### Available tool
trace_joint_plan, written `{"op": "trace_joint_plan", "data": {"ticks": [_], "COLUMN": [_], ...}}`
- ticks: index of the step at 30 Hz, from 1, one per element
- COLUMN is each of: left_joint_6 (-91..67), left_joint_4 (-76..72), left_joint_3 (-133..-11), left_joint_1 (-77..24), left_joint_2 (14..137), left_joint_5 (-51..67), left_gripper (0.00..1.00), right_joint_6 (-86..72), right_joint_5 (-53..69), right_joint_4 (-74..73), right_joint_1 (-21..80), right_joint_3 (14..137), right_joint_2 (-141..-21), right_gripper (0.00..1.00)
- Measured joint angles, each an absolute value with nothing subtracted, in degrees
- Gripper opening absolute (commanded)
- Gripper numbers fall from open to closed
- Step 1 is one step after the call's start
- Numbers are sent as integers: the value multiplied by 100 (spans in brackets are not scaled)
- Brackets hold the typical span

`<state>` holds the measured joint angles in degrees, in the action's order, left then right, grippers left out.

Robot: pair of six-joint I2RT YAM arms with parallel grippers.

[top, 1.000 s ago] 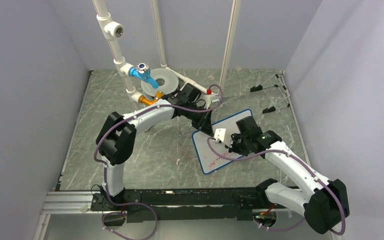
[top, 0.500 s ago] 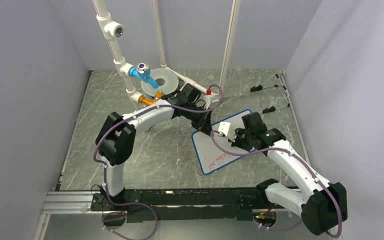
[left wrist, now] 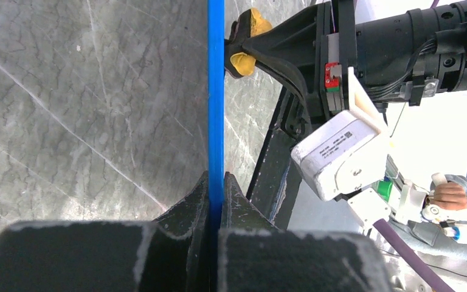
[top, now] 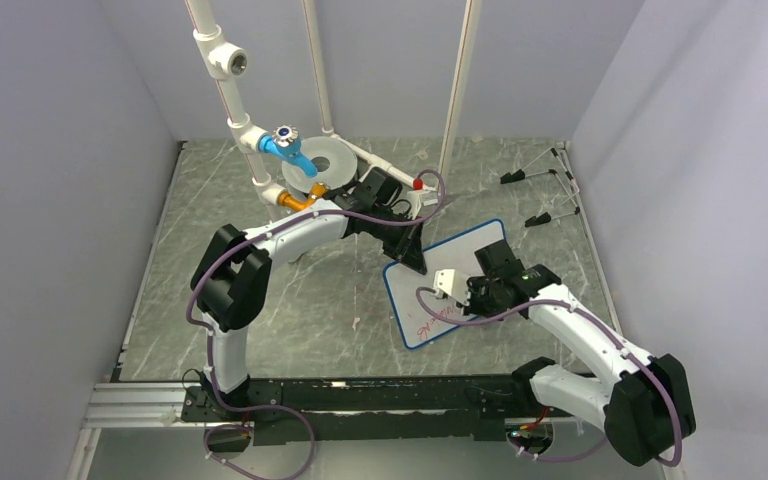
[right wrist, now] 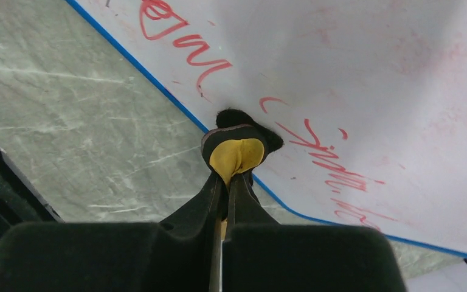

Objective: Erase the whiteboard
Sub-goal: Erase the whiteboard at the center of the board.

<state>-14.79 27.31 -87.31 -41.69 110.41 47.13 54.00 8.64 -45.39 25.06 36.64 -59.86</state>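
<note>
Left gripper (left wrist: pixel 216 180) pinches the far rim of the small blue-rimmed white rectangular whiteboard (top: pixel 468 244) right of table centre, right gripper (right wrist: pixel 227 177) clamps a yellow-and-black eraser pad (right wrist: pixel 236 153) on its face, red handwriting (right wrist: pixel 327 159) running edge-wise either side of the pad.

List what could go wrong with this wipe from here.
1. The left gripper pinches the whiteboard only by its thin blue rim. Wiping pressure could twist the board or pull it free.
2. The right gripper holds the small yellow eraser pad just at its fingertips. The pad may slip, letting the fingers scrape the board.
3. The red writing lies near the rim, so strokes could run off the edge.
</note>
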Motion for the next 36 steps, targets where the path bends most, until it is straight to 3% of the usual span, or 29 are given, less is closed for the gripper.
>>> {"op": "trace_joint_plan", "data": {"ticks": [10,21,36], "left_joint_6": [-1472,-1463,-1431], "left_joint_4": [2698,2694,2591], "left_joint_3": [-8720,-8648,-8648], "left_joint_1": [-4165,-4152,-4136], "left_joint_2": [11030,10978,10967], "left_joint_5": [4681,4678,4615], "left_gripper": [0,0,0], "right_joint_6": [5028,5297,5046], "right_joint_5": [657,902,482], "right_joint_4": [-4141,-4193,-4053], "right_joint_1": [2416,3428,2606], "right_joint_3": [3977,3874,3857], "right_joint_2": [-5876,-5948,-6064], "right_gripper": [0,0,0]}}
